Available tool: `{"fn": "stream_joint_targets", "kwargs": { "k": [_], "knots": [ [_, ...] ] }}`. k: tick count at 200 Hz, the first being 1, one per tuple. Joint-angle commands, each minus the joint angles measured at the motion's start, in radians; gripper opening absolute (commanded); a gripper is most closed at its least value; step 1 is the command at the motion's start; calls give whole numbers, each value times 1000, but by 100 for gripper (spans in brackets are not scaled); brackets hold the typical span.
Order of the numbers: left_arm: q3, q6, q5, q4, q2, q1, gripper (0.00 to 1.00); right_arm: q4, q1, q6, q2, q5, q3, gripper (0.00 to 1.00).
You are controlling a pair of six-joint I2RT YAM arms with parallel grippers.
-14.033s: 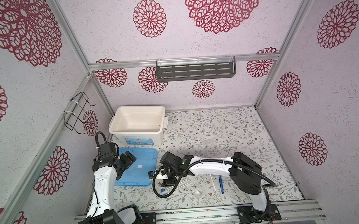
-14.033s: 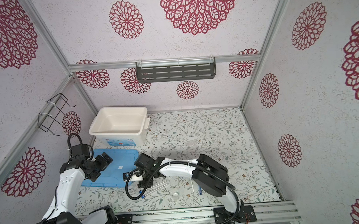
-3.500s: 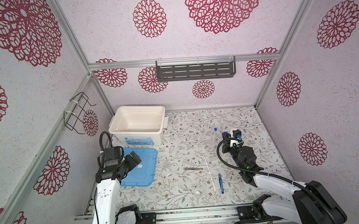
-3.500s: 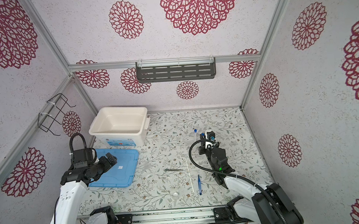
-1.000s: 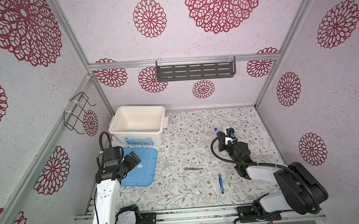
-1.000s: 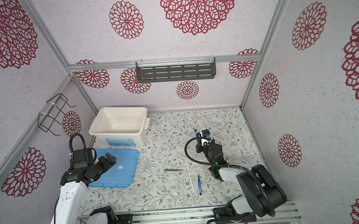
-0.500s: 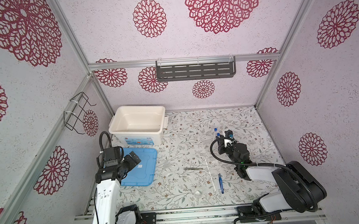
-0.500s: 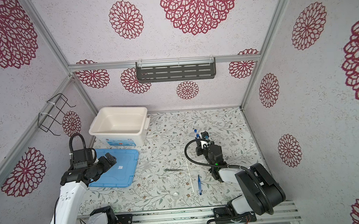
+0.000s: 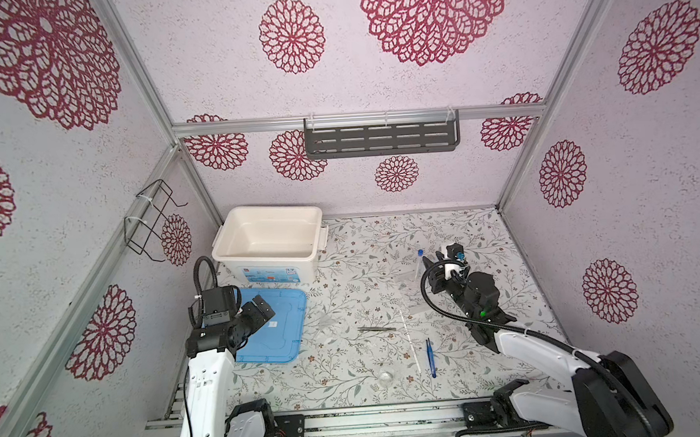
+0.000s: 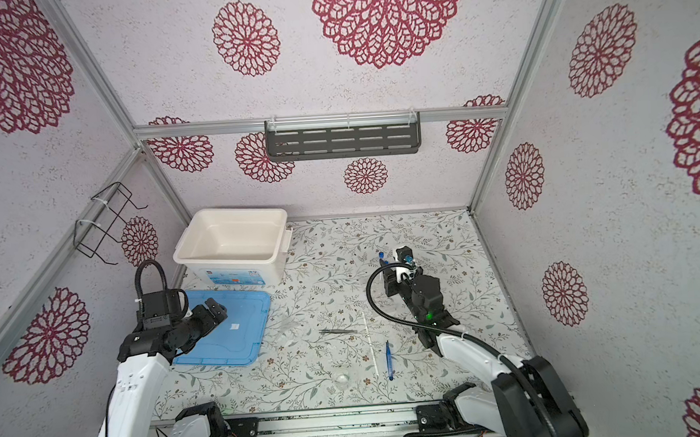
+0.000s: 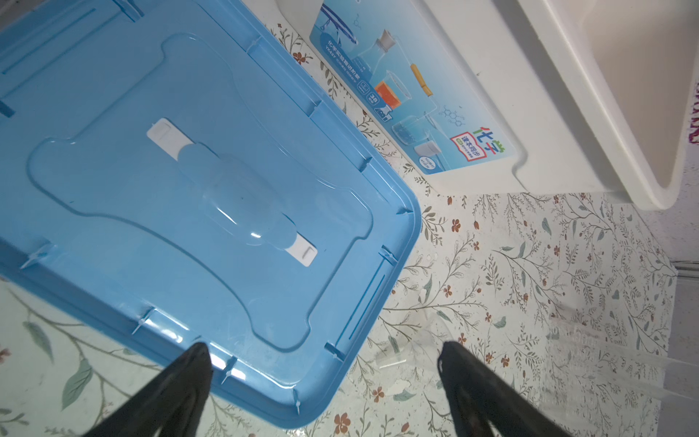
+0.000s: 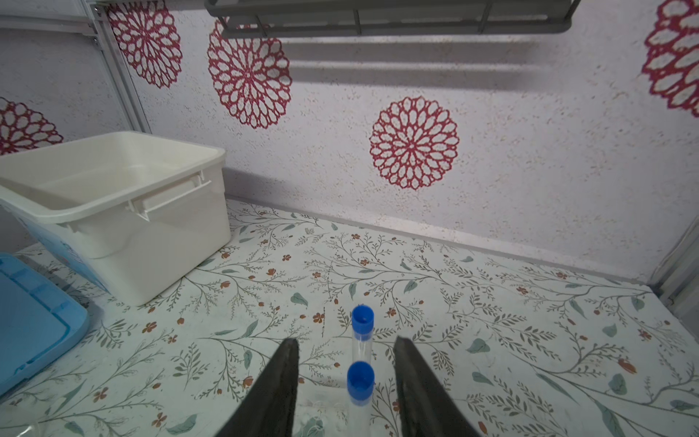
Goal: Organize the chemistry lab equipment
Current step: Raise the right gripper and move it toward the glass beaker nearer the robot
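The near tube (image 12: 359, 397) and the far tube (image 12: 361, 336), both clear with blue caps, are in one line in the back right part of the table (image 9: 487, 236). The right gripper (image 12: 345, 344) is around the near one, its jaws half apart, with a gap on each side. Toward the front edge lie the grey tweezers (image 9: 376, 329), the white rod (image 9: 411, 342) and the blue tweezers (image 9: 431, 358). The left gripper (image 11: 321, 352) hangs wide and empty over a corner of the blue lid (image 11: 189, 170).
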Motion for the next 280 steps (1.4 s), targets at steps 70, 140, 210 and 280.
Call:
{"fn": "stream_joint_targets", "kwargs": {
  "k": [70,140,210,280],
  "knots": [
    [-5,-5,10,9,-14,-5,97,-992,-5,170,-176,-5,420,50],
    [-8,-89,147,-16,-2,-37,97,-1329,246,-93,-95,-161,491,50],
    [-1,-83,147,-22,36,-39,97,-1329,403,-307,138,-185,549,52],
    [1,-76,159,-17,42,-41,97,-1266,466,-333,238,-188,567,54]
  ]
}}
